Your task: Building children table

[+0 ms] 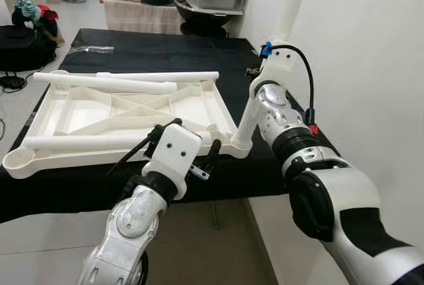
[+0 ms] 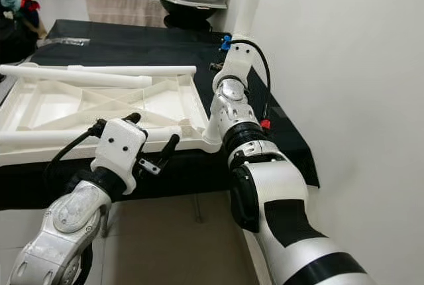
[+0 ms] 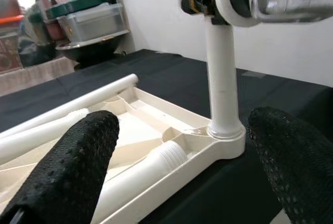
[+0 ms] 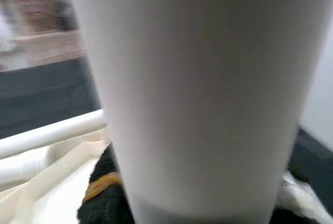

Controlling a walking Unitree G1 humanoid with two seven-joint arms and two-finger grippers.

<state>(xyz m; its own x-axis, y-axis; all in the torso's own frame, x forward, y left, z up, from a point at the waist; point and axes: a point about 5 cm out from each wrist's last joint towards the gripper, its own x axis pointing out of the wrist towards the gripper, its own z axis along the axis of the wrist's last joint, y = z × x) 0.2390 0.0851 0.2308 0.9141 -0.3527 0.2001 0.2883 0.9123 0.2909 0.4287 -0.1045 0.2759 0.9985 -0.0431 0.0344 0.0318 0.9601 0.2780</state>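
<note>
So the upturned white plastic children's tabletop [image 1: 126, 116] is laid flat on a black-covered table [image 1: 165, 50], ribbed underside up. One white plastic tube leg [image 1: 246, 122] is stood upright in the near right corner socket and is clamped by the right gripper [image 2: 228, 66] higher up. Three more loose white legs [image 1: 109, 83] are laid across the tabletop. The left gripper [image 3: 182, 166] is held just near that corner, fingers [image 3: 67, 172] spread apart, touching nothing.
</note>
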